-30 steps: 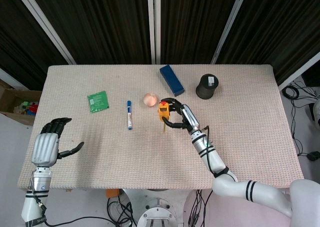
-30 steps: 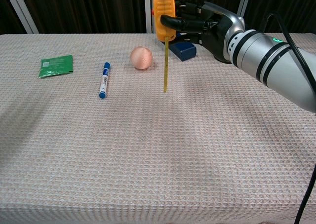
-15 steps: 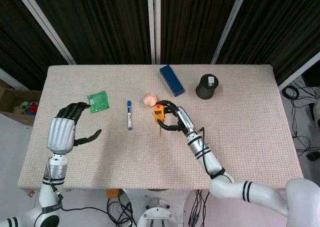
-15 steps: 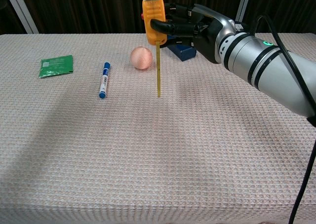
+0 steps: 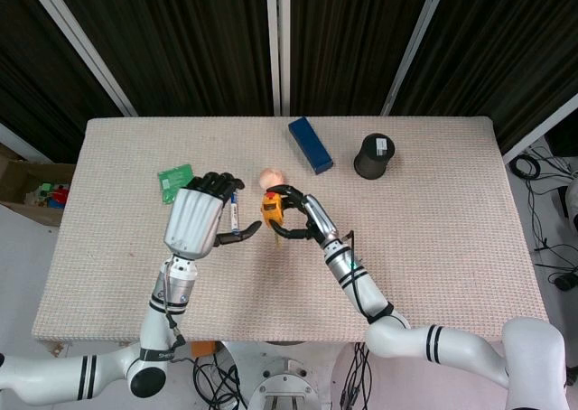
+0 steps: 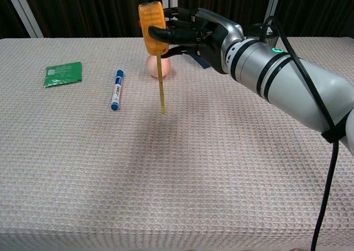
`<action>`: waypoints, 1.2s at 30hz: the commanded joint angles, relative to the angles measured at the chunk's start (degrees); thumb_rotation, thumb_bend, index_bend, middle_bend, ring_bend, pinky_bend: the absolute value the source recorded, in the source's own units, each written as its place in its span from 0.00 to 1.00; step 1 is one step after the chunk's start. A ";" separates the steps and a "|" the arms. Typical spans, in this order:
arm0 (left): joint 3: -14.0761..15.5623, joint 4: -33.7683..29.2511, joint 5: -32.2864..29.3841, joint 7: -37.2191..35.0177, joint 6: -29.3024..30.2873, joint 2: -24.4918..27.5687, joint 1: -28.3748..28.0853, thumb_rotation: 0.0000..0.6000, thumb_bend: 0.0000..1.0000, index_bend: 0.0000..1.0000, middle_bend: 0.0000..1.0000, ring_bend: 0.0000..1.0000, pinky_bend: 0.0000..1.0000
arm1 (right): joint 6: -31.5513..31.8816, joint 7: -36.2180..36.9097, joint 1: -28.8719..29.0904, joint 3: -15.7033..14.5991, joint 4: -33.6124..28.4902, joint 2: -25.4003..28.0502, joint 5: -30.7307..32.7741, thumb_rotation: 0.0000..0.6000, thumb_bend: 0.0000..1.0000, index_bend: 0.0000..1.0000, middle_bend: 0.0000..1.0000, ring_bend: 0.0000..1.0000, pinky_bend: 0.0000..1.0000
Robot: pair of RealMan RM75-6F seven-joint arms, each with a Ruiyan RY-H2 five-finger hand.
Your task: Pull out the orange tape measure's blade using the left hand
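Tape measure, gripped by the right hand, dangles a thin, springy blade; the empty, spread left hand should pinch its lower tip.

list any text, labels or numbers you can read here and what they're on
None can be read.
Green packet: print too small.
Blue marker: white label blurred.
Black cylinder: white top sticker illegible.
Orange tape measure: no visible markings; yellow blade shows no legible numbers.
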 commanded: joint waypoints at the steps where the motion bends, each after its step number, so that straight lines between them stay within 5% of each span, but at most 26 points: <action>1: -0.73 1.15 -2.56 3.03 -1.08 -3.04 -2.70 0.40 0.15 0.45 0.46 0.43 0.62 | -0.14 -0.25 0.30 0.26 0.23 -0.49 0.39 1.00 0.36 0.54 0.49 0.45 0.35; 17: 0.10 8.15 -7.89 6.46 -0.96 -6.78 -6.87 0.45 0.20 0.48 0.47 0.44 0.63 | 0.00 -0.48 0.00 0.55 -0.60 -0.34 0.41 1.00 0.36 0.54 0.49 0.45 0.35; 36: 1.35 8.92 -9.07 3.93 0.03 -5.83 -8.22 0.72 0.33 0.53 0.51 0.48 0.65 | -0.26 -0.24 -0.31 0.47 -0.87 -0.14 0.33 1.00 0.36 0.54 0.49 0.45 0.35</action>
